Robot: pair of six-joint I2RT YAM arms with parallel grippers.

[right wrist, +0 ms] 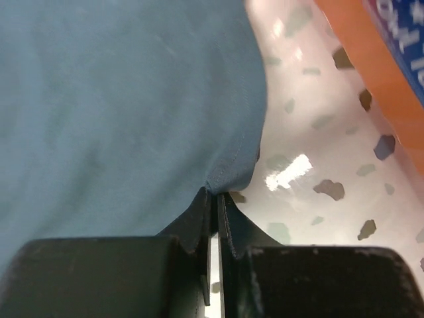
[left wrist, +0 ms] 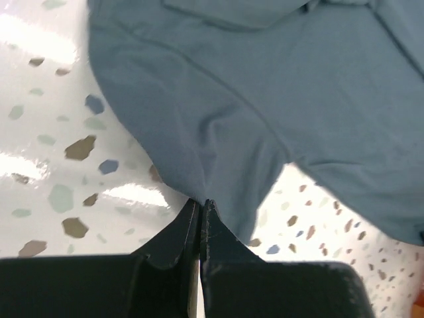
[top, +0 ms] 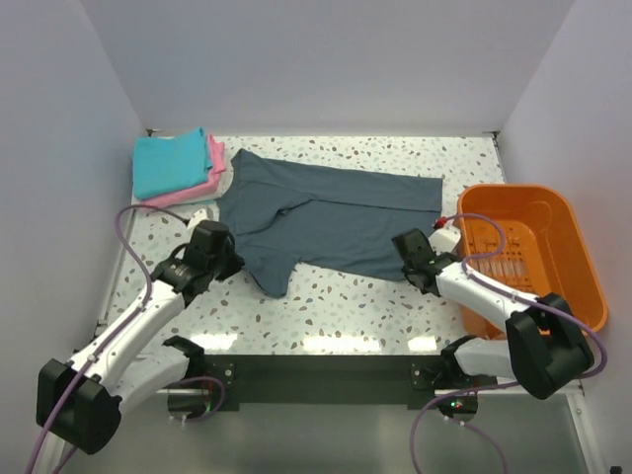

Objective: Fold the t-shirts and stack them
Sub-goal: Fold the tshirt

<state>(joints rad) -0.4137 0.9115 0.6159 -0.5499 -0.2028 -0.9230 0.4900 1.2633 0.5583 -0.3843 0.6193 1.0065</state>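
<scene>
Between the 2 grippers, the dark slate t-shirt (top: 326, 212) lies spread flat on the speckled table (top: 346, 306), its length running from one gripper to the other. Left gripper (left wrist: 201, 205): jaws pressed together, with the near edge of the cloth, below a sleeve, gathered at the fingertips; it appears to pinch that edge. Right gripper (right wrist: 215, 195): jaws likewise pressed together, with the shirt's near hem corner puckered into the tips, so the corner is pinched. Just outboard of the right gripper stands the orange bin (top: 513, 190), apart from the cloth. Beyond the left gripper and further to its outer side, the turquoise t-shirt (top: 170, 163) rests folded on the pink t-shirt (top: 213, 160), forming a stack of 2.

Step in hand, as judged: the first fold of shirt 3, with both near-edge grasps made and no fold yet laid. The next move calls for both grippers to lift together and carry the near edge away from themselves, over the far half, at matched height so the cloth neither sags nor skews.
</scene>
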